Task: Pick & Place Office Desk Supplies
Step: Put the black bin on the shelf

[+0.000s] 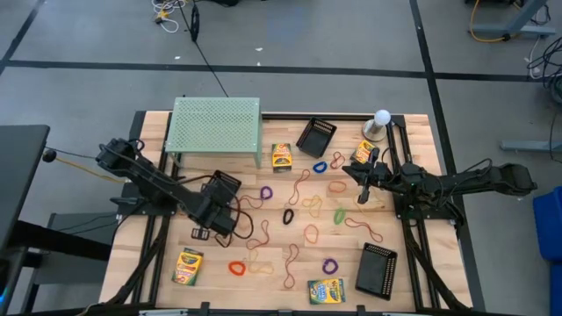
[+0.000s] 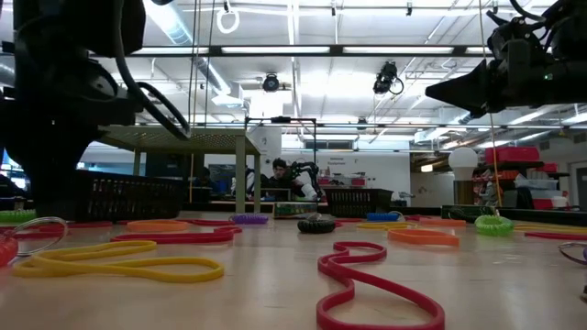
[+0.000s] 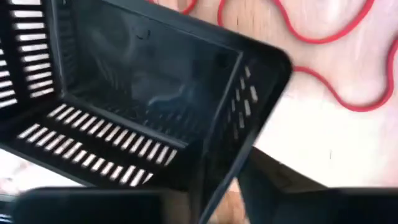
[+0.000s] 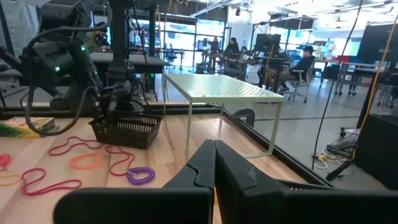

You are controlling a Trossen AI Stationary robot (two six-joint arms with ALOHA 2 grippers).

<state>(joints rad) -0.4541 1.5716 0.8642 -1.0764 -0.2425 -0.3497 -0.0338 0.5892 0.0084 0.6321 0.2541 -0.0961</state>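
Left gripper (image 1: pixel 217 204), lower left of the high view, grasps a black mesh tray (image 1: pixel 223 186) by its wall (presumably for lifting); right gripper (image 1: pixel 363 195) hangs clenched, empty, above scattered rubber bands (image 1: pixel 309 204).

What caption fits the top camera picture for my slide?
Two robot arms over a wooden table scattered with rubber bands; left gripper at a black mesh tray.
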